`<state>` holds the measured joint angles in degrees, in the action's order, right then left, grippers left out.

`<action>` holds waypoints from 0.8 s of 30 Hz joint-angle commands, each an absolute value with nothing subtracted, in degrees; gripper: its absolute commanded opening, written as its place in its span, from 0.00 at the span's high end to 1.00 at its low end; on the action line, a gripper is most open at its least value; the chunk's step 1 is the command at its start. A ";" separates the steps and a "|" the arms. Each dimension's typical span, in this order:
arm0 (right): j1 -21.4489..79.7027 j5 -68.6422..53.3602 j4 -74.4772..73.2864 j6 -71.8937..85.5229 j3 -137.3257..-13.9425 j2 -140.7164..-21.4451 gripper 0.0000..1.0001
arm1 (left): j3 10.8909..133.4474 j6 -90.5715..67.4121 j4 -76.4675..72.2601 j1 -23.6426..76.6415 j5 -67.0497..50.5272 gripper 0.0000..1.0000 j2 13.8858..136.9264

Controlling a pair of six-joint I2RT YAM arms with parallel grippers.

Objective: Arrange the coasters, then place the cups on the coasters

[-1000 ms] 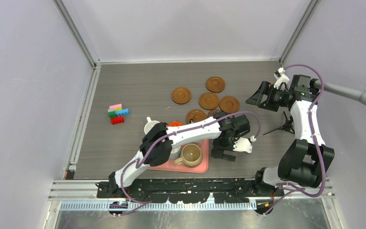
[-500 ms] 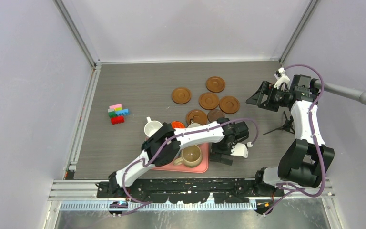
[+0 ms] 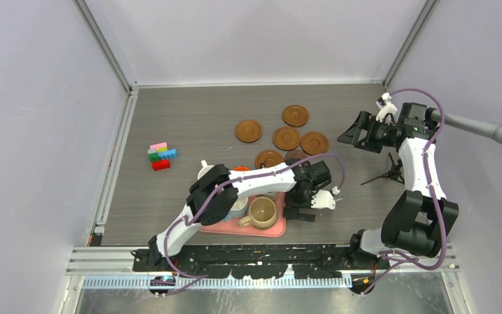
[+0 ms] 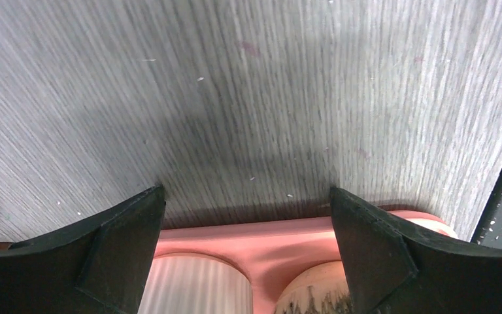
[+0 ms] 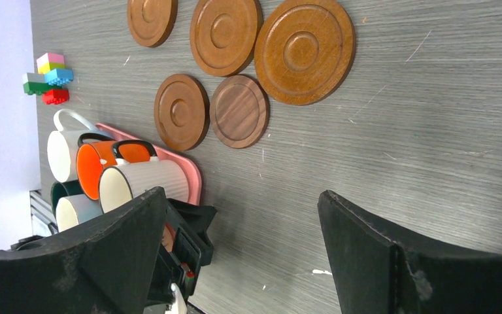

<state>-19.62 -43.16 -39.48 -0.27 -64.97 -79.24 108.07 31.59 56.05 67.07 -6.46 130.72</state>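
Observation:
Several orange-brown coasters [image 3: 286, 137] [image 5: 225, 34] lie loose at the table's middle right. A darker, smaller one [image 5: 238, 111] lies beside the nearest of them [image 5: 181, 111]. The cups stand crowded on a pink tray [image 3: 276, 231]: a tan one [image 3: 261, 212], a white one [image 3: 206, 171], and in the right wrist view an orange one [image 5: 98, 167] and a ribbed white one [image 5: 147, 183]. My left gripper [image 3: 299, 212] [image 4: 245, 196] is open and empty, low at the tray's right edge [image 4: 268, 229]. Well above the table at the far right, my right gripper [image 3: 353, 134] [image 5: 242, 196] is open and empty.
Colourful toy blocks [image 3: 160, 156] sit at the left. A small black stand [image 3: 389, 171] is by the right arm, and a grey microphone [image 3: 497, 134] pokes in from the right wall. White walls enclose the table on three sides.
The left arm has drawn its open gripper leftward, up to the tray's right edge. The right arm has not moved.

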 commanded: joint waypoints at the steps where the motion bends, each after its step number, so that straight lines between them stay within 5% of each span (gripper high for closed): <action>1: -19.86 -44.61 -38.32 0.00 -65.20 -79.37 0.10 | 101.67 33.69 65.65 63.19 -3.14 0.01 128.41; 24: -19.92 -44.87 -38.33 -0.07 -64.86 -78.93 0.10 | 87.26 33.87 60.66 53.09 2.66 0.01 119.24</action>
<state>-19.62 -43.62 -39.48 -0.25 -64.93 -79.46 91.09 32.27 51.07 58.19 -5.28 120.46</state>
